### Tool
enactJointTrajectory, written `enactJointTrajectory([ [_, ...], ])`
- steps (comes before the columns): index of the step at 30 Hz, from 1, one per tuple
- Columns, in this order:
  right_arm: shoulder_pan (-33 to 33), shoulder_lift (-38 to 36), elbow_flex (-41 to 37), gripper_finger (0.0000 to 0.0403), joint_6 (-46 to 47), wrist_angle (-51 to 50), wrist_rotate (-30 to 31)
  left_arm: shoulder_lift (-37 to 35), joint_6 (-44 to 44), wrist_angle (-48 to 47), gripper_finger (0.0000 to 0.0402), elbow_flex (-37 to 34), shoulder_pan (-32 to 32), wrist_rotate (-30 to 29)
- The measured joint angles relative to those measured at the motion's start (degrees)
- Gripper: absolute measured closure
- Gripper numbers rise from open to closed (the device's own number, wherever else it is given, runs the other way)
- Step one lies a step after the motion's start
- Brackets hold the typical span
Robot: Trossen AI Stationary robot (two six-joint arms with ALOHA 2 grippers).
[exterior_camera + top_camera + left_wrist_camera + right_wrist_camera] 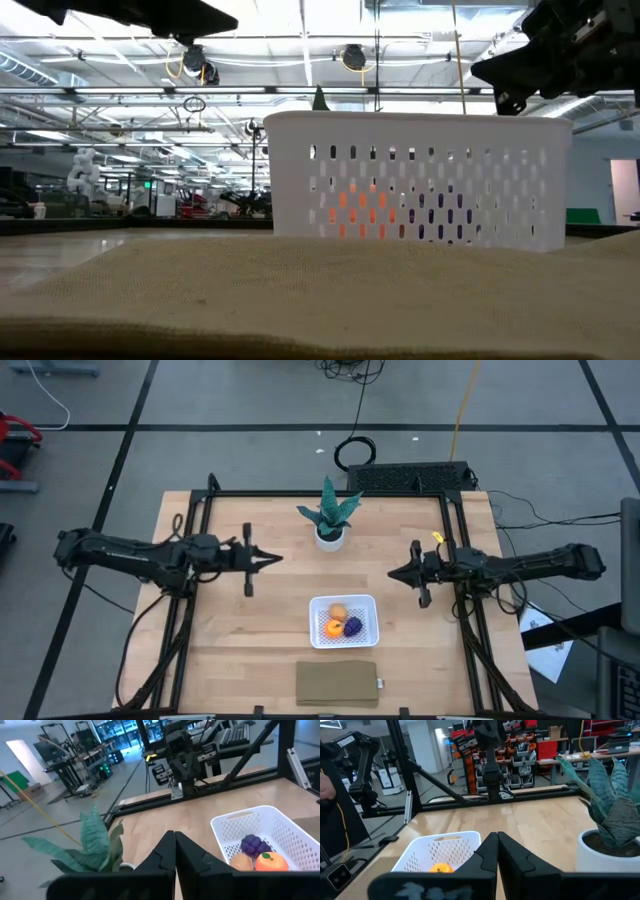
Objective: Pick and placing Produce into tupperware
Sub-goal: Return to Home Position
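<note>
The white mesh tupperware (343, 620) sits near the table's middle, toward the near edge. Inside it lie all three toy produce pieces: the tan oval one (338, 612), the orange round one (332, 628) and the dark purple one (352, 626). The left wrist view shows them too: purple (255, 844), orange (272, 862), tan (241, 862). My left gripper (278, 558) hovers shut over the table's left half, well clear of the tupperware. My right gripper (392, 573) hovers shut over the right half, also apart from it. Both point toward the table's middle.
A green potted plant (329, 520) stands in a white pot near the far edge, between the two grippers. A flat olive-brown pad (338, 684) lies at the near edge, just in front of the tupperware. Bare wood lies left and right of the tupperware.
</note>
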Motion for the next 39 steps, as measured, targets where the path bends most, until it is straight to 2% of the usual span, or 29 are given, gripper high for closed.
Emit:
enactJointTrajectory([
  [9, -0.01, -6.63, 0.00, 0.0403, 1.62, -5.91, 0.00, -13.61, -1.85, -4.94, 0.0402, -6.08, -2.82, -5.91],
  [19, -0.01, -10.72, 0.00, 0.0403, 3.03, -9.15, 0.02, -21.11, -4.13, -9.01, 0.0402, -10.12, -7.78, -12.92],
  [31, -0.01, -11.01, 0.00, 0.0403, 2.70, -9.77, 0.26, -24.92, -3.28, -8.45, 0.0402, -14.51, -10.91, -12.91],
  [39, -0.01, -11.12, 0.00, 0.0403, 2.68, -9.80, 0.28, -30.96, -1.46, -7.80, 0.0402, -17.90, -13.10, -13.30],
])
